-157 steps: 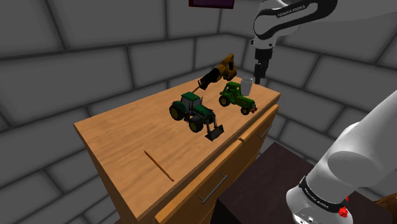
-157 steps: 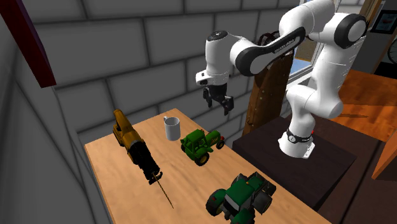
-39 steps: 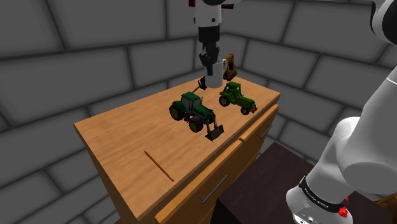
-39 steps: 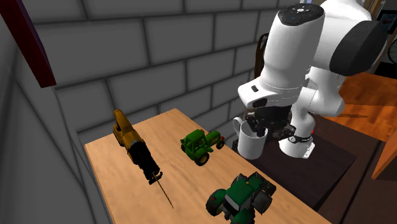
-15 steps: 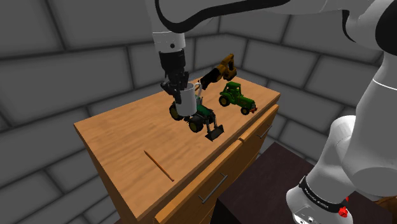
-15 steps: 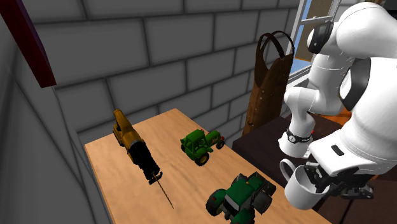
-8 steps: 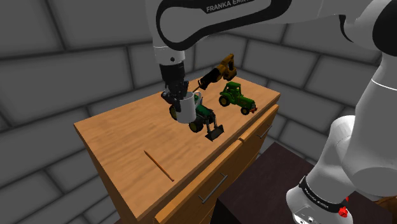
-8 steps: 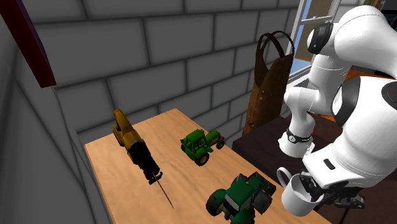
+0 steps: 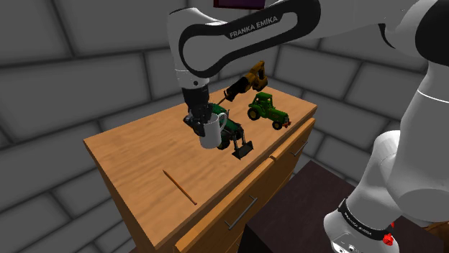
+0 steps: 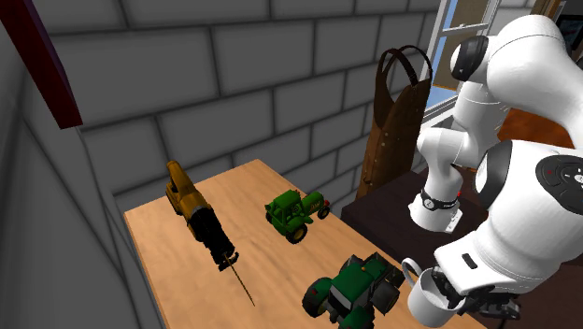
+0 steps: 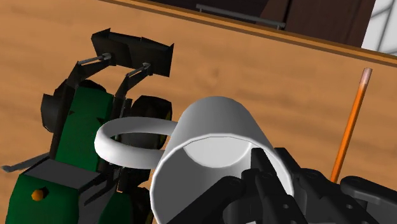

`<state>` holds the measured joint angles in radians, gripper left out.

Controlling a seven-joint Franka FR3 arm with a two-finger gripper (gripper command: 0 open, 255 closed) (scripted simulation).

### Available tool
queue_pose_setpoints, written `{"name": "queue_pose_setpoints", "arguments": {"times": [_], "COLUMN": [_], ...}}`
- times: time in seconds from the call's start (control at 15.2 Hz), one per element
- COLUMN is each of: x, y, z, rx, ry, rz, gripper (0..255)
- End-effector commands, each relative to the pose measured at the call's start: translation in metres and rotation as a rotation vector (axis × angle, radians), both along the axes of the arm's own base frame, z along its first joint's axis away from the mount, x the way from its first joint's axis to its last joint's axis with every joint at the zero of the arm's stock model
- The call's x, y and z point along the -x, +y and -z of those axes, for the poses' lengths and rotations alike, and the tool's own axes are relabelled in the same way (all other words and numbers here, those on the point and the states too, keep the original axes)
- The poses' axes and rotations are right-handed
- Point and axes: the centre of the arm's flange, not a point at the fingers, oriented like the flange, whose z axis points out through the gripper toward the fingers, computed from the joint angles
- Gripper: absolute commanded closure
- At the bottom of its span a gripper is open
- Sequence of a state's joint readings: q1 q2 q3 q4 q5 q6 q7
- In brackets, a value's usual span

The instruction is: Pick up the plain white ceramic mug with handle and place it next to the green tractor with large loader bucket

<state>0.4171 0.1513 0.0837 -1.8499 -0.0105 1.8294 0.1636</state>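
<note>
— what's the claw doing right now?
— i've got the claw [image 9: 199, 119] clamped on the rim of the white mug [image 9: 211, 133]. on my wrist feed the fingers [image 11: 266, 184] pinch the cup's wall, one inside the mouth and one outside.

— and where does that put the mug?
— it hangs just beside the green loader tractor [image 9: 234, 134], on the side toward the shoulder view's left, and it covers part of the tractor's body there. in the wrist view the mug's handle [image 11: 124, 139] points at the tractor and overlaps its green hood. i can't tell whether the mug's base touches the tabletop [image 9: 144, 162].

— is it upright?
— slightly tipped, as far as i can see, with the mouth leaning toward the claw.

— what else is on the wood?
— the tractor's black bucket [image 9: 243, 149] faces the tabletop's drawer edge. a smaller green tractor [image 9: 267, 109] stands apart from it toward the shoulder view's right. a yellow and black saw [image 9: 252, 76] lies behind that one, near the grey block wall. a thin stick [image 9: 180, 187] lies alone toward the shoulder view's lower left, well apart from the toys.
</note>
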Motion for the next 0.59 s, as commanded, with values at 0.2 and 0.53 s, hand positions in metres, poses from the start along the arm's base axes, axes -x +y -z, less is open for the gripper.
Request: {"name": "queue_pose_setpoints", "arguments": {"times": [0.2,0.53], "x": [0.0,0.0], "y": [0.001,0.001], "z": [0.027,0.053], "rx": [0.0,0.0], "ry": [0.0,0.0], "rz": [0.0,0.0], "gripper": [255,255]}}
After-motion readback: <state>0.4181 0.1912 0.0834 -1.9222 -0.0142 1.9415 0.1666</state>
